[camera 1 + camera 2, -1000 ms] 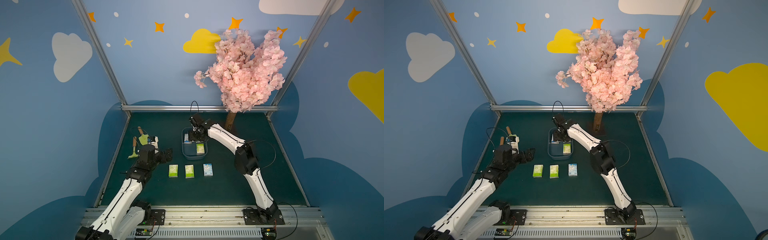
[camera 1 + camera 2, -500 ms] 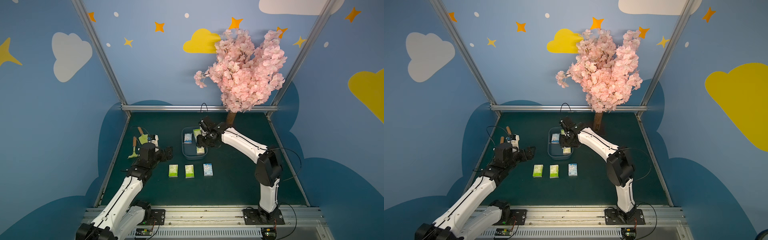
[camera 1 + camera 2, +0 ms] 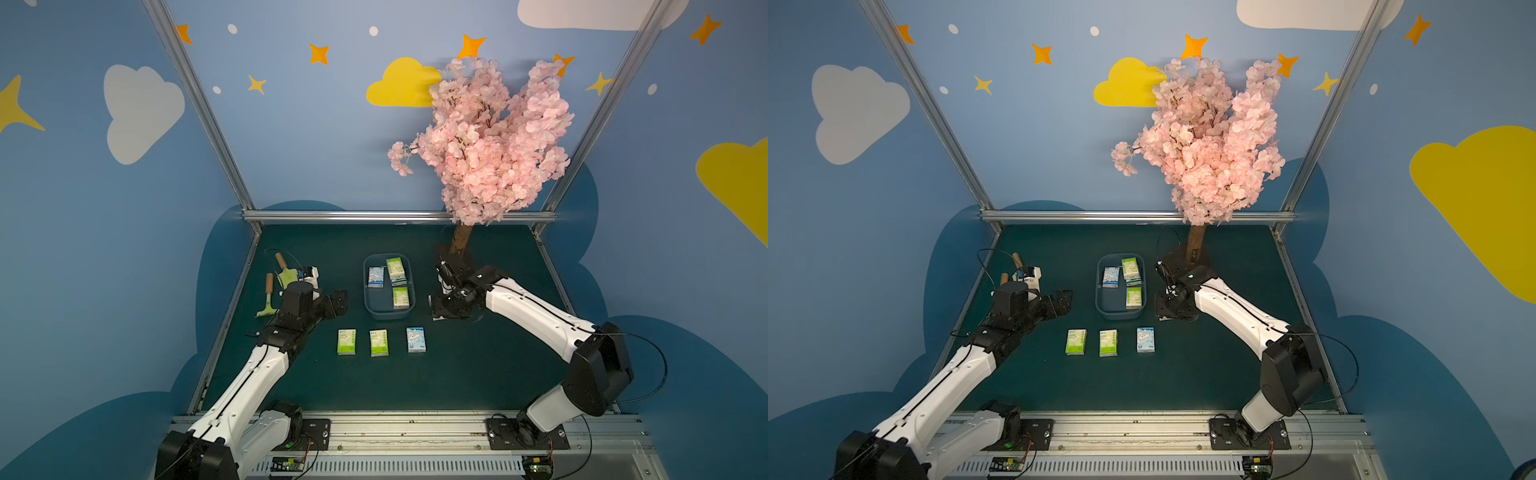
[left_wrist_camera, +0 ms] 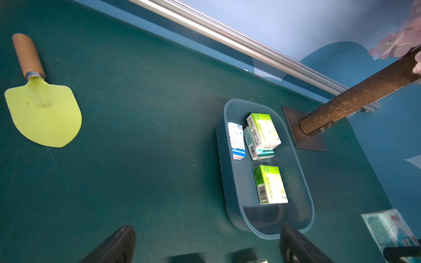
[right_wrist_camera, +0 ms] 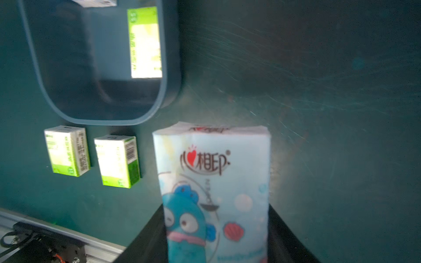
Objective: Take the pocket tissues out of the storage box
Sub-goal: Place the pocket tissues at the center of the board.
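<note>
The slate-blue storage box (image 3: 366, 291) (image 3: 1099, 293) sits mid-table. Inside lie several pocket tissues: a blue-white packet (image 3: 376, 277), a green one (image 3: 395, 269) stacked on another blue packet, and a green one (image 3: 401, 297) (image 4: 271, 184). In front of the box, two green packets (image 3: 346, 342) (image 3: 378, 343) and a blue one (image 3: 416, 340) lie in a row. My right gripper (image 3: 439, 311) (image 5: 216, 227) hangs low just right of the box, shut on a blue cartoon packet (image 5: 214, 173). My left gripper (image 3: 338, 300) (image 4: 205, 246) stands open and empty, left of the box.
A green trowel (image 3: 286, 273) (image 4: 43, 118) and a green rake (image 3: 268, 296) with wooden handles lie at the far left, behind my left arm. The pink blossom tree (image 3: 482, 145) stands at the back right, its brown base (image 4: 303, 134) just right of the box's back end. A metal rail (image 3: 395, 216) borders the back.
My right arm swung from over the box out to its right side and came down, carrying the blue packet. The left arm stayed nearly still.
</note>
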Available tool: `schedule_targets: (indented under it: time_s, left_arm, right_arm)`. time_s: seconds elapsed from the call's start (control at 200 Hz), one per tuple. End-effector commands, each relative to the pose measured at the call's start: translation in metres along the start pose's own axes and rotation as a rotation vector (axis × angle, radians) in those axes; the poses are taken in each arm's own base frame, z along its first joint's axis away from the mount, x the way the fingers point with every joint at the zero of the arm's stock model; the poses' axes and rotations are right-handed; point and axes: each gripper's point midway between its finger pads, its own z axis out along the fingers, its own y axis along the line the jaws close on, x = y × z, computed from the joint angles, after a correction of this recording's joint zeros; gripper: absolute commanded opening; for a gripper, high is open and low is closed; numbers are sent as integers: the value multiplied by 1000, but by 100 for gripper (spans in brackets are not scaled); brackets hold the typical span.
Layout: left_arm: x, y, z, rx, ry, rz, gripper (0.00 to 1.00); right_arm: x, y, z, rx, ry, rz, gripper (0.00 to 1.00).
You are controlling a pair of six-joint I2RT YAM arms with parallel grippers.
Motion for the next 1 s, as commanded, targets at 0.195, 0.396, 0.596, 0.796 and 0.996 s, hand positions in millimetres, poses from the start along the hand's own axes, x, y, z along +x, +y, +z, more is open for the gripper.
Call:
schedule_targets:
  time_s: [0.195,0.396,0.596,0.796,0.996]
  left_arm:
    - [-24,-13,3,36,-44,-17,100]
    - [-25,-14,5,39,-42,-18,100]
    - [-26,-14,5,39,-40,-11,100]
    - [-26,-14,4,38,-41,-11,100]
    - [-24,-13,4,36,-39,-13,100]
  right_arm:
    - [35,-35,17,77,73,6,56]
    - [48,-39,39,78,121,21,56]
    - [59,-42,55,82,167,33,56]
    - [60,-45,65,99,183,29,56]
    - [64,-48,74,106,198,31,56]
